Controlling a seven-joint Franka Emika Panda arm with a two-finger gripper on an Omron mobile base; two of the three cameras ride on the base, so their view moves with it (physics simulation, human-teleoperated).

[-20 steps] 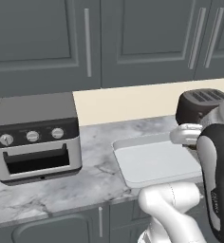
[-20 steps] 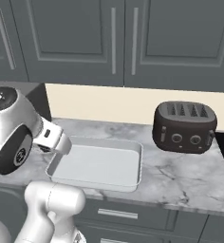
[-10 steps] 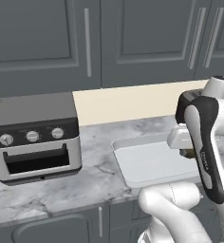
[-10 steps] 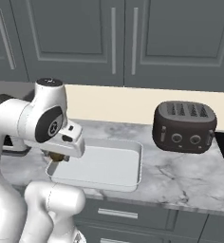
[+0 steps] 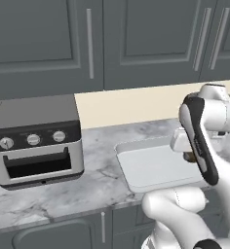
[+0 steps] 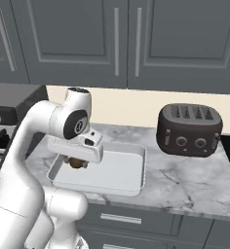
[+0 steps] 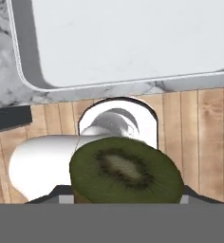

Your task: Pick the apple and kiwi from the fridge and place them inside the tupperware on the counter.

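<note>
Wall cabinets (image 6: pixel 122 39): dark grey doors with silver bar handles, above a cream backsplash behind the table.
Table (image 5: pixel 92 187): grey-white marbled stone over dark grey lower cabinets.
Toaster oven (image 5: pixel 36 138): dark box with three knobs, at the left end of the table, well apart from the tupperware.
Toaster (image 6: pixel 187 129): dark four-slot, toward the right end of the table, near the tupperware's right wall but not touching.
Tupperware (image 6: pixel 129 170): shallow white container near the table's front edge, between the two appliances; bare floor inside.
Pincer (image 6: pixel 77 163): hangs in front of the tupperware, held wide apart by the kiwi.
Kiwi (image 7: pixel 126 171): brown-green half, cut face showing, clamped between the tips, in front of the container.
</note>
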